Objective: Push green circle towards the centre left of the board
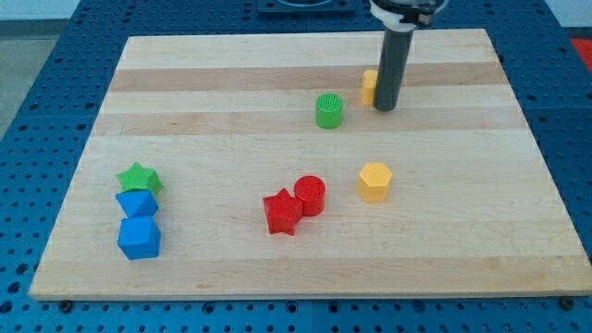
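Green is the colour that matters: the green circle [329, 110] is sitting in the upper middle of the frame, a little right of the centre of the table [231, 148], upright and apart from everything else. My tip [385, 107] is resting on the wood just to its right, near but not touching it, and is partly hiding a small yellow block [369, 86] whose shape I cannot make out. No pincer is showing in the frame, only the straight dark rod, so I cannot tell anything of a grasp.

As I am judging it, the approach step is in hand: my tip is already standing on the side of the circle away from the goal. The next move is calling for a slide towards the frame's left into the circle's right face, then a steady push leftwards and slightly downwards, keeping contact centred so the round block is not rolling off to one side.

Other things are lying lower in the frame. A yellow hexagon [375, 181] is sitting right of centre; a red circle [310, 195] and a red star [282, 212] are touching each other near the lower middle. At the lower left a green star [139, 178], a blue pentagon-like block [136, 203] and a blue cube [139, 237] are crowding together in a column. The straight path leftwards is looking open, though that cluster is sitting just below the likely stopping place, so drifting too low could be nudging the green star.
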`<action>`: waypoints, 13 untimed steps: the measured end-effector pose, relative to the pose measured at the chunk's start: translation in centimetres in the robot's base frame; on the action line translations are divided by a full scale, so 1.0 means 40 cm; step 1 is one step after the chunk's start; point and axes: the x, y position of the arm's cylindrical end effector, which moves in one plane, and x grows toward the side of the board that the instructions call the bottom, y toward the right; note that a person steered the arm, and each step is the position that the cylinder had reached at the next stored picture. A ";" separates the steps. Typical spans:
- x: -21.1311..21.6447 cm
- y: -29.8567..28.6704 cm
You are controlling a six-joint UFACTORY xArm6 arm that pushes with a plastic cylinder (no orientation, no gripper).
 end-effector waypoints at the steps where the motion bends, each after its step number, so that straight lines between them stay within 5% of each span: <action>1: 0.000 -0.030; 8: 0.158 -0.380; 10: 0.141 -0.127; 11: -0.005 -0.152; 13: 0.020 -0.204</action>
